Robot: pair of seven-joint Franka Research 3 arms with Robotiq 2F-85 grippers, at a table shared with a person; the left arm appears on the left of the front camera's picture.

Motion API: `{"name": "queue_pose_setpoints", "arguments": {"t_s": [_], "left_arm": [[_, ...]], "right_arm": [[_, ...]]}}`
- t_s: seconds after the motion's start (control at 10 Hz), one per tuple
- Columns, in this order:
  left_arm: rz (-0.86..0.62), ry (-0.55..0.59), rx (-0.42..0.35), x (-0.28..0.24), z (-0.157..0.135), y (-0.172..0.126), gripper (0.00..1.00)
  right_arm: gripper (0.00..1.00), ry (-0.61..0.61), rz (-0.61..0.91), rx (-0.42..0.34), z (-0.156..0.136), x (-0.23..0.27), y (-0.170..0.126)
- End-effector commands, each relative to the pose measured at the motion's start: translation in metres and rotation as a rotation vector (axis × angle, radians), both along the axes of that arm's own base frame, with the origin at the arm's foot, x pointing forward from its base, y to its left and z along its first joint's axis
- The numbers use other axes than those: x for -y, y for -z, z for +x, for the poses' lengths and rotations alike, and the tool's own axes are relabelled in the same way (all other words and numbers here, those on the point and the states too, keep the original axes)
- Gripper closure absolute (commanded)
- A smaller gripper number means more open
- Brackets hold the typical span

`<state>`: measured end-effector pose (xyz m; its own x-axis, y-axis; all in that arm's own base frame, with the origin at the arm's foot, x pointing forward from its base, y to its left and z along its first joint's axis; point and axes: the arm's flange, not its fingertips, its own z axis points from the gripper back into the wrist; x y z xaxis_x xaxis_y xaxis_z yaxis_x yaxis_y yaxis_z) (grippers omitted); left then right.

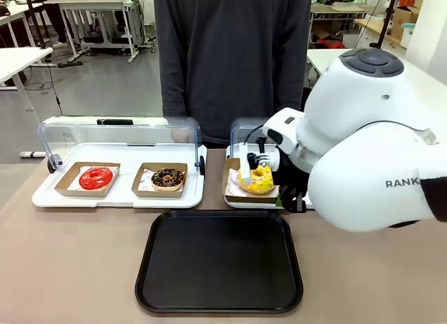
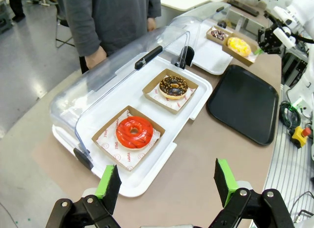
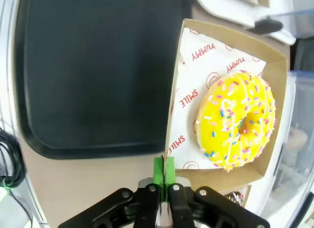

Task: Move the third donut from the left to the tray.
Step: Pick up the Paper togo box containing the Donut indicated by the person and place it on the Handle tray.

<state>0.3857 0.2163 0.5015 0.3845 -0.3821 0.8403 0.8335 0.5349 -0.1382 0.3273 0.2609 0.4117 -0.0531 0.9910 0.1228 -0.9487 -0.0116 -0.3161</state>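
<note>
The yellow donut (image 3: 238,121) is sitting in its square brown cardboard holder (image 3: 274,66), on printed paper, and I am gripping that holder by a corner of its rim with my right gripper (image 3: 163,170), the green pads pressed together on the cardboard edge. In the front view the yellow donut (image 1: 255,179) is showing tilted, its holder (image 1: 231,176) riding at the near left corner of the right-hand white tray (image 1: 241,201), just beyond the far rim of the black tray (image 1: 218,264). My right gripper (image 1: 260,160) is reaching in from the right, with my white right arm (image 1: 363,142) filling much of that side. The black tray is lying flat on the brown table (image 1: 70,261), near the middle, close to my side. To the left, the other white tray (image 1: 119,197) with its clear domed lid (image 1: 119,132) raised is holding a red donut (image 1: 96,177) and a chocolate-topped donut (image 1: 168,178), each in its own cardboard holder. My left gripper (image 2: 167,183) is hanging above the near left end of the table with its green pads well apart, gripping nothing, looking down at the red donut (image 2: 134,132) and the chocolate-topped donut (image 2: 173,86). A person in a dark grey top (image 1: 230,59) is standing at the far side of the table.
</note>
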Motion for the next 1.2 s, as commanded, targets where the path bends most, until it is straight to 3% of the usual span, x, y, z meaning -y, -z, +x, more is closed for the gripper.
{"name": "queue_pose_setpoints", "arguments": {"t_s": [0.0, 0.4, 1.1], "left_arm": [[-0.002, -0.001, 0.000, 0.001, -0.001, -0.001, 0.00], [-0.002, -0.001, 0.000, 0.001, -0.001, -0.001, 0.00], [-0.002, -0.001, 0.000, 0.001, -0.001, -0.001, 0.00]], "right_arm": [[0.98, -0.005, 0.044, -0.019, -0.029, -0.010, 0.011], [0.98, -0.048, 0.028, -0.058, -0.062, -0.050, 0.046], [0.98, -0.029, 0.023, -0.092, -0.087, -0.077, 0.094]]}}
